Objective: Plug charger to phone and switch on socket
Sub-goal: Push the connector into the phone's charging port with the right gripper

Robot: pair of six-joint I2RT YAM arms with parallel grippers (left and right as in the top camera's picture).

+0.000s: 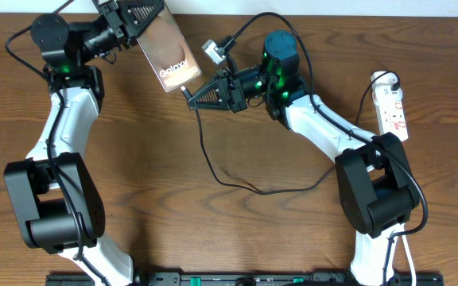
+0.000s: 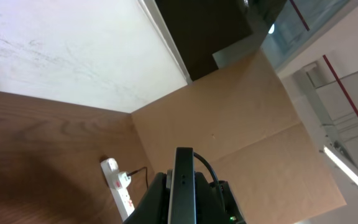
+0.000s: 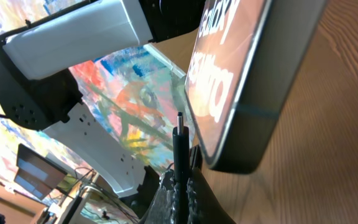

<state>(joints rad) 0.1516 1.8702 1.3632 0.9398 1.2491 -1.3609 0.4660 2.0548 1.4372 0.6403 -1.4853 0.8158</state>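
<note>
Only the plugging-in is not done: the left fingers (image 1: 143, 13) grip the phone (image 1: 168, 49) above the worktop (image 1: 213, 238), the right fingers (image 1: 207, 92) pinch the charger (image 3: 179, 143) tip just short of its end, and the socket (image 1: 393, 107) lies apart at far right.

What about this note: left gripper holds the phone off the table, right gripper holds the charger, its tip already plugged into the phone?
Wrong on the plug. The right wrist view shows the charger with its tip bare, beside the end edge of the phone, not inserted. The rest holds: left gripper grips the phone, right gripper the charger.
</note>
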